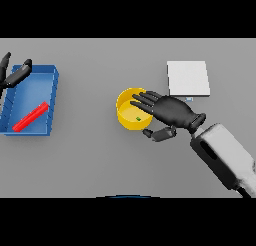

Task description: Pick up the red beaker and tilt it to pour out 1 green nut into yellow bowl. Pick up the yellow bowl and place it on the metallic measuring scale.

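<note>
Left hand [11, 72] cropped at edge

Yellow bowl [126, 113] with green nut [138, 119], blue tray [54, 85] with red beaker [31, 116], grey table [95, 155].

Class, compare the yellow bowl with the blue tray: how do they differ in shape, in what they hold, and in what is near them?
The yellow bowl is round; the blue tray is rectangular. The bowl holds a small green nut; the tray holds a red beaker lying on its side. The right hand reaches over the bowl; the left hand shows at the tray's far corner. Both sit on the grey table.
</note>
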Action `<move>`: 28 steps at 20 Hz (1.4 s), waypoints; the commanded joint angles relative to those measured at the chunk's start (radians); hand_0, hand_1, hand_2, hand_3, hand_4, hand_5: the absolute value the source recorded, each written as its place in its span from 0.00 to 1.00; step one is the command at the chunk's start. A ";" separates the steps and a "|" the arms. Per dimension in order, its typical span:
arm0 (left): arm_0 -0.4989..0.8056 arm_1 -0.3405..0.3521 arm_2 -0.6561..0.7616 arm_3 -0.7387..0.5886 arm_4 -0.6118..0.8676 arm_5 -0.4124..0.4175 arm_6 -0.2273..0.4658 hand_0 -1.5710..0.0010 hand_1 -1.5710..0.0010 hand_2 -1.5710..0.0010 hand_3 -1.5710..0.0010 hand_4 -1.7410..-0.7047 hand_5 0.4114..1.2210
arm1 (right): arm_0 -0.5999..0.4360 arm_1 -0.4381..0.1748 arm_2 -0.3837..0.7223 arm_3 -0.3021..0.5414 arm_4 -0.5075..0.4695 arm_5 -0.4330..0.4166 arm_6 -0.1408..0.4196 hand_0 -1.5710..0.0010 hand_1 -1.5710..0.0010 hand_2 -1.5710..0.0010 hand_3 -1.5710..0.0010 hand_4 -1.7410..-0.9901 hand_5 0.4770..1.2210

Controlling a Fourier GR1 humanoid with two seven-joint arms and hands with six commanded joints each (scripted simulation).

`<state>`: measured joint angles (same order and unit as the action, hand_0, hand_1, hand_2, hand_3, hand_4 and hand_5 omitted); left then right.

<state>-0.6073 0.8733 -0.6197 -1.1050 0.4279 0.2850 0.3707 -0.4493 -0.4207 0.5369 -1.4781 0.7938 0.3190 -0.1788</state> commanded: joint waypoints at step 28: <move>0.032 0.026 0.032 -0.002 0.031 -0.014 -0.054 1.00 1.00 1.00 1.00 0.98 0.35 | -0.259 0.102 0.188 0.350 0.118 0.182 -0.040 0.27 0.29 0.36 0.54 0.21 0.85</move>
<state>-0.5754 0.8998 -0.5868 -1.1066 0.4586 0.2716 0.3163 -0.7085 -0.3193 0.7252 -1.1279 0.9103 0.5011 -0.2227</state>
